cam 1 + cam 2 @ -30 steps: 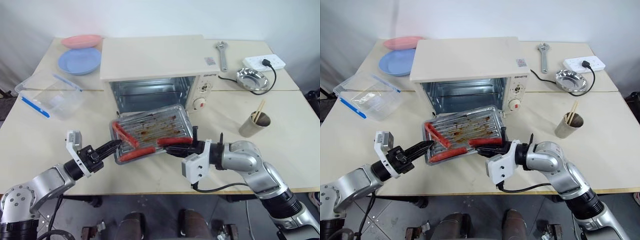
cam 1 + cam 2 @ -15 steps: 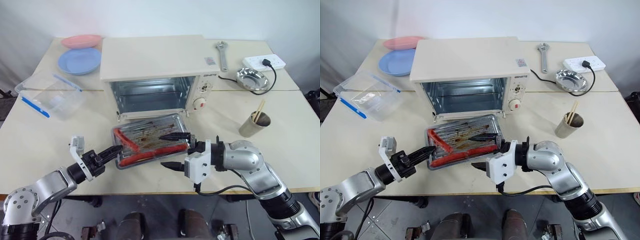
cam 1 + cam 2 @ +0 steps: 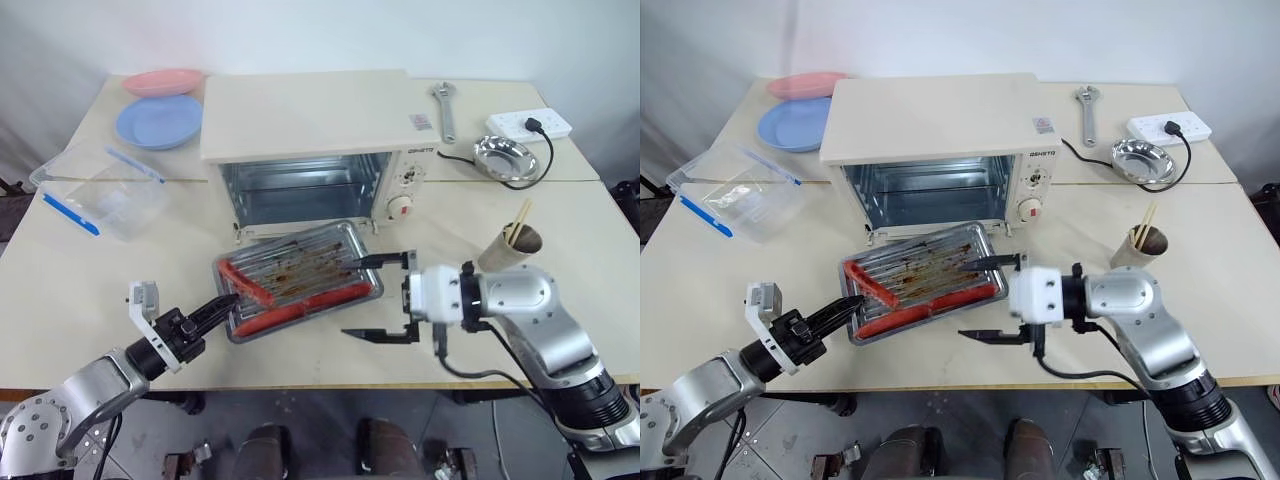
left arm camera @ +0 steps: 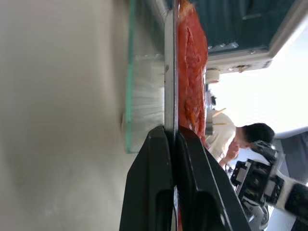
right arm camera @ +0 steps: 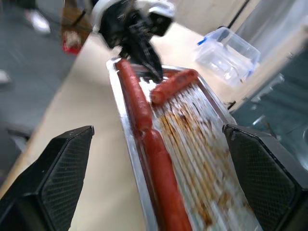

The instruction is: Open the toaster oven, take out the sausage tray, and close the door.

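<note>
The cream toaster oven stands open in the middle of the table, its cavity bare. Its door lies folded down under the sausage tray, mostly hidden. The silver tray holds three red sausages and sits just in front of the oven. My left gripper is shut on the tray's left rim, and the left wrist view shows the rim pinched between its fingers. Just off the tray's right end, my right gripper is open wide and holds nothing.
A pink plate, a blue plate and a clear lidded box are at the back left. A wrench, a power strip, a steel bowl and a cup of chopsticks stand to the right.
My right gripper let go of the tray's right end, opened wide, rolled and rose a little. The tray settled lower in front of the oven, still held by my left gripper.
</note>
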Available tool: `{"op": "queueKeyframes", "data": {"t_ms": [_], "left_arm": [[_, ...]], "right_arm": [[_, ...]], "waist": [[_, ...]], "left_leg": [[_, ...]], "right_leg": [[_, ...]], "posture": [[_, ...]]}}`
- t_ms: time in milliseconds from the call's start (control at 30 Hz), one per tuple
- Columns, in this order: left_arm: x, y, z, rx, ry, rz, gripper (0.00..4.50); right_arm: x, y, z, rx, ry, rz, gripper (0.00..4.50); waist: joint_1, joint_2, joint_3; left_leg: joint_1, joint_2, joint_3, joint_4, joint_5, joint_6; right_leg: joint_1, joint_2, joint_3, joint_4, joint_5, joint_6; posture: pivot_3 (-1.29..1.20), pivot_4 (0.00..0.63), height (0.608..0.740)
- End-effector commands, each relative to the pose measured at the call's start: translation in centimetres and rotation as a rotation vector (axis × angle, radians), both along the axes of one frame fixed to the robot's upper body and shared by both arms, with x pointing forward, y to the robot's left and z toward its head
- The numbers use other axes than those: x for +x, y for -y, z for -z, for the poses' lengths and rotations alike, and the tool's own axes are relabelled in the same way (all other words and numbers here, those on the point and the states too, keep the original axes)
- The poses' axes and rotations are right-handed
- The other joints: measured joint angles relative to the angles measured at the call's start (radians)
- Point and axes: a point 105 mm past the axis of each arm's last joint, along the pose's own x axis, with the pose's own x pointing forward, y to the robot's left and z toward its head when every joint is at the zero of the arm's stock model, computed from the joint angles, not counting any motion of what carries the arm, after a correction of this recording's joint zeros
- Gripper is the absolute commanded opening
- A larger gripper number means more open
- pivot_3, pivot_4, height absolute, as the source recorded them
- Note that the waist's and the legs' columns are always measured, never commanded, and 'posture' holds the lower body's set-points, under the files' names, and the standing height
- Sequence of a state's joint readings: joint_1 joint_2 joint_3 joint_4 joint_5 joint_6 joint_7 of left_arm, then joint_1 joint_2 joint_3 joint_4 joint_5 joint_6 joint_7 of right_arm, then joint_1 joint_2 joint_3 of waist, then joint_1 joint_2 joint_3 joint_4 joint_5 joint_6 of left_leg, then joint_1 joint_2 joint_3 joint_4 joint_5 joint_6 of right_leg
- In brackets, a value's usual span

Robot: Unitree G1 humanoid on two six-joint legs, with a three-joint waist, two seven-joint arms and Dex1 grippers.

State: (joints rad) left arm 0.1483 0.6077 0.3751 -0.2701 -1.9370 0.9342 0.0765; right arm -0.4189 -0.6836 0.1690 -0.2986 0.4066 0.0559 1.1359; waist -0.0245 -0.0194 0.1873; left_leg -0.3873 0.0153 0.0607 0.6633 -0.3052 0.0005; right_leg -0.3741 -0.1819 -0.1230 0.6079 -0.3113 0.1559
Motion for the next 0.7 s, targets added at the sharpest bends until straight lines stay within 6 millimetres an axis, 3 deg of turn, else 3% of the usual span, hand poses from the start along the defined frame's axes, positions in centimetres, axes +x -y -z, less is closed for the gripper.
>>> {"op": "queueKeyframes", "data": {"t_ms": [33,167,400,533,700], "left_arm": [[-0.8,-0.1,-1.6,-0.061,0.080,-0.023,0.00],[-1.9,-0.4,-1.1,-0.097,0.066,-0.087,0.00],[-3.9,-0.7,-0.4,-0.147,0.034,-0.223,0.00],[-5.6,-1.7,-0.7,-0.184,0.051,-0.355,0.00],[-7.5,-2.8,-0.3,-0.206,0.028,-0.472,0.00]], "right_arm": [[0.7,1.9,-1.2,0.037,-0.050,0.001,3.82],[2.4,4.6,-0.1,-0.025,-0.128,0.018,2.50],[5.9,7.7,2.5,-0.116,-0.157,0.100,0.16],[6.4,8.8,5.3,-0.211,-0.188,0.096,0.06],[7.2,8.6,6.8,-0.228,-0.188,0.114,0.06]], "waist": [[0.001,0.000,0.000],[0.001,0.000,0.000],[-0.001,0.000,0.000],[-0.001,0.000,0.000],[-0.003,0.001,0.001]], "left_leg": [[0.000,0.000,0.000,0.000,0.000,0.000],[0.000,0.000,0.002,0.000,-0.001,0.001],[0.000,0.000,0.004,0.001,-0.001,0.001],[0.000,0.000,0.004,0.001,-0.001,0.001],[0.000,0.000,0.004,0.001,-0.001,0.001]], "right_leg": [[0.000,0.000,0.000,0.000,0.000,0.000],[0.000,0.000,0.001,-0.001,0.000,0.000],[0.000,0.000,0.002,-0.004,0.000,0.000],[0.001,0.000,0.002,-0.008,0.000,0.000],[0.001,0.000,0.002,-0.010,0.001,-0.001]], "posture": [[0.00,0.150,0.740],[0.00,0.150,0.740],[0.00,0.150,0.740],[0.00,0.150,0.740],[0.00,0.150,0.740]]}}
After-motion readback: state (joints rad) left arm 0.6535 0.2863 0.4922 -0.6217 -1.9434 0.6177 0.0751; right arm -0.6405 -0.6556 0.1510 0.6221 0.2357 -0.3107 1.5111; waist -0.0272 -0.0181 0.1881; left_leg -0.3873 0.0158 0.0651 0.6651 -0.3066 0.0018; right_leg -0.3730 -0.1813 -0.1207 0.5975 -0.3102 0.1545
